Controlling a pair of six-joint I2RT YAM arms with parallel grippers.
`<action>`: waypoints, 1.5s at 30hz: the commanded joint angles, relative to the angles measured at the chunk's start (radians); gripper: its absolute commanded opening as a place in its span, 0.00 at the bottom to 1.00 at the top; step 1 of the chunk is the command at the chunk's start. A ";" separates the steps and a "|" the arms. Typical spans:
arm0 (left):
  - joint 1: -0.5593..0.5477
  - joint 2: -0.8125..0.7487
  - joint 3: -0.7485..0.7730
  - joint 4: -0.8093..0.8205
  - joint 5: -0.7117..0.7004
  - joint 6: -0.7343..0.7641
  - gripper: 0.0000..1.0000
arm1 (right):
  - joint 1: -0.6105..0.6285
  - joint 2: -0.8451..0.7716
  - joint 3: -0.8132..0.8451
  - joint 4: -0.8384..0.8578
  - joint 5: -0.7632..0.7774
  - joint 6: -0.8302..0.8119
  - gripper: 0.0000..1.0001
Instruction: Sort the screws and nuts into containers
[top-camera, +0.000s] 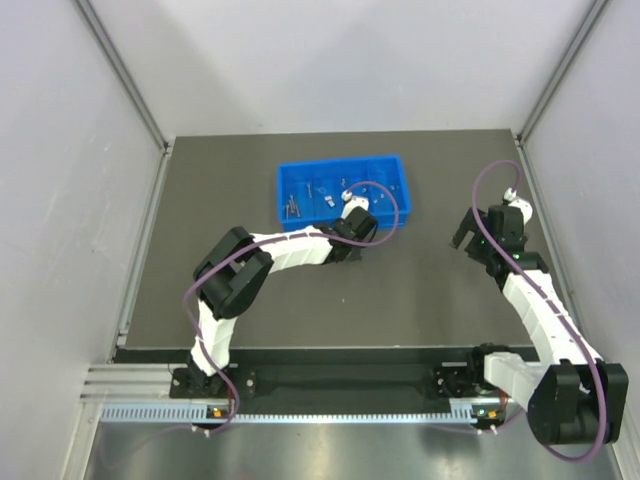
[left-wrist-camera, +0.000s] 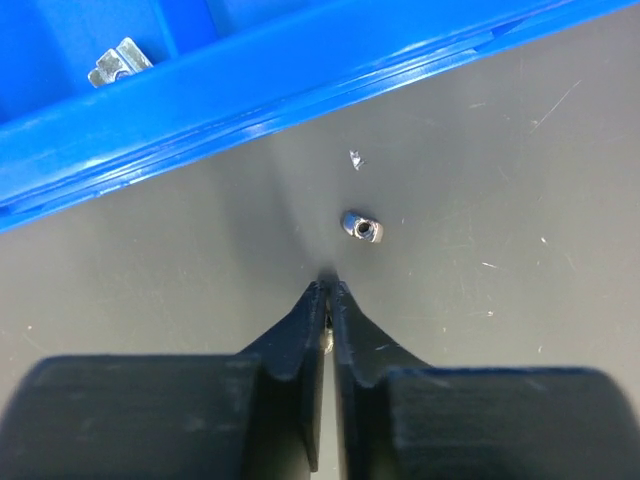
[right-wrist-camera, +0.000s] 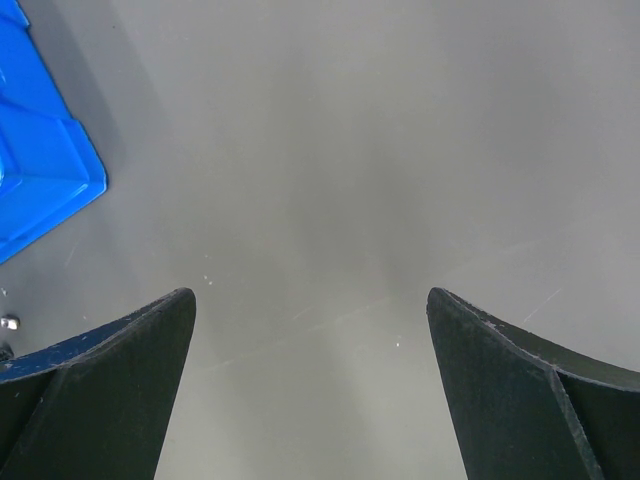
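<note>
One nut (left-wrist-camera: 361, 228) is lying on the table (left-wrist-camera: 520, 200) near the blue tray (left-wrist-camera: 250, 70). I am watching my left gripper (left-wrist-camera: 327, 290) sitting pinched together just in front of it, my right gripper (right-wrist-camera: 310, 330) gaping wide.

The blue tray (top-camera: 340, 162) is sitting on the dark counter (top-camera: 200, 200), toward the far side. Thin silvery screws (top-camera: 291, 206) are lying in its leftmost compartment. The left pincer (top-camera: 352, 212) is sitting at the tray's near edge, with the left arm (top-camera: 290, 248) stretching in from the left. The right pincer (top-camera: 468, 232) is standing right of the tray, well apart from it, with its fingers spread.
</note>
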 joint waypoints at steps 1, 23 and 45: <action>-0.005 -0.018 0.014 -0.040 0.008 -0.006 0.17 | -0.007 -0.016 0.001 0.006 0.020 0.004 1.00; -0.021 -0.051 -0.052 -0.092 0.008 -0.035 0.25 | -0.007 -0.003 -0.008 0.015 0.006 0.015 1.00; -0.021 -0.077 0.201 0.098 0.022 0.137 0.00 | -0.009 -0.008 -0.003 0.021 0.021 0.018 1.00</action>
